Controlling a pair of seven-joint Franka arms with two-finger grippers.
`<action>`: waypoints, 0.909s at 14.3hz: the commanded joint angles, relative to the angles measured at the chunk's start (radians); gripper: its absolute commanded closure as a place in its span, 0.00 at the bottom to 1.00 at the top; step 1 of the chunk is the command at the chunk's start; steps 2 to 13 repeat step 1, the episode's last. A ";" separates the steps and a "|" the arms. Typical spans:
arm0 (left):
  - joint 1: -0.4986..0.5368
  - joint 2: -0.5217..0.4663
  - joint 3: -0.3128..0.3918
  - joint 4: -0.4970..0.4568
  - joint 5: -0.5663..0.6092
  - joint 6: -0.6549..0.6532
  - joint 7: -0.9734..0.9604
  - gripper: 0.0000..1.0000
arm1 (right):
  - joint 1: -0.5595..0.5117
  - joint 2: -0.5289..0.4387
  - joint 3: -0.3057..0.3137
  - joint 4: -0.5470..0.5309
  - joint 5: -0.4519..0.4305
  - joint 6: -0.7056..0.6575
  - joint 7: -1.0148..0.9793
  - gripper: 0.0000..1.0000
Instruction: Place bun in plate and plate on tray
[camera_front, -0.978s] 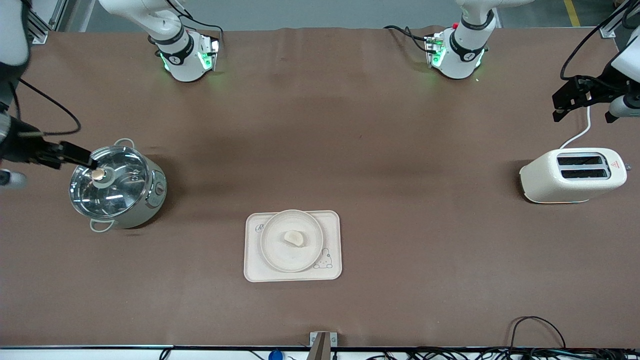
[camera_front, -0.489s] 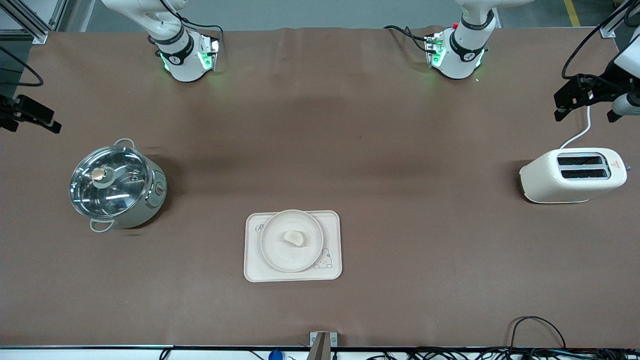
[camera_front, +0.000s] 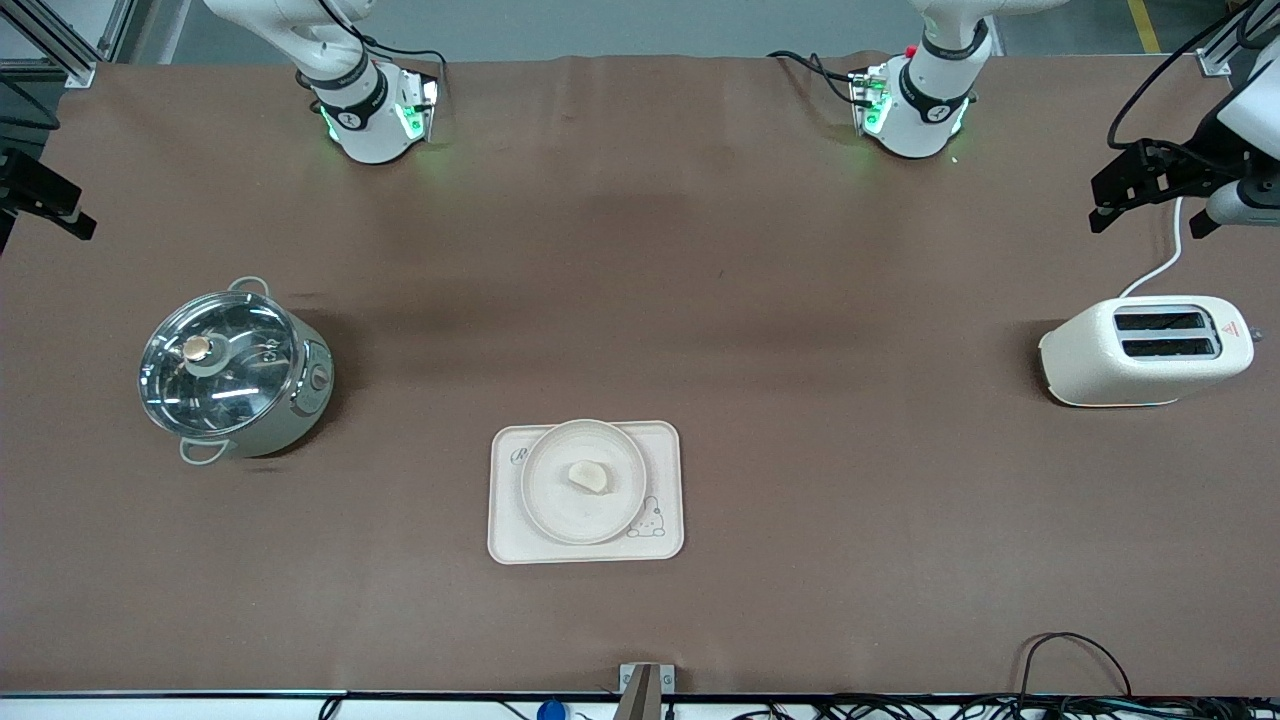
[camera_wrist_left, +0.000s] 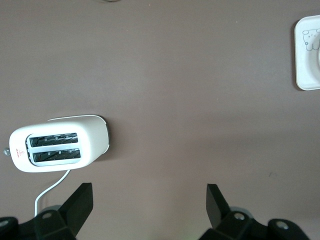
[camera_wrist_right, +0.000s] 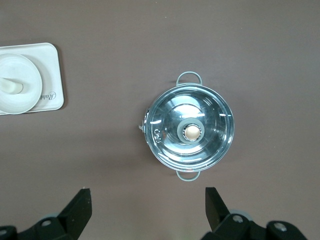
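The bun lies in the round plate, and the plate sits on the cream tray in the middle of the table, nearer to the front camera. My right gripper is open and empty, up in the air at the right arm's end of the table. In the right wrist view it looks down on the pot, with the tray, plate and bun at the frame's edge. My left gripper is open and empty, over the table by the toaster. It also shows in the left wrist view, with a tray corner.
A steel pot with a glass lid stands toward the right arm's end and shows in the right wrist view. A white toaster with a white cord stands toward the left arm's end and shows in the left wrist view. Cables lie along the front edge.
My right gripper has moved off the pot lid, toward the robots' side at the table's end. My left gripper has shifted slightly. Bun, plate and tray have not moved.
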 joint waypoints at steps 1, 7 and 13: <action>-0.001 0.002 -0.003 0.022 -0.010 -0.027 0.009 0.00 | -0.003 -0.008 0.013 0.003 -0.023 -0.011 0.009 0.00; -0.001 0.002 -0.003 0.022 -0.010 -0.027 0.009 0.00 | -0.003 -0.008 0.013 0.003 -0.023 -0.011 0.009 0.00; -0.001 0.002 -0.003 0.022 -0.010 -0.027 0.009 0.00 | -0.003 -0.008 0.013 0.003 -0.023 -0.011 0.009 0.00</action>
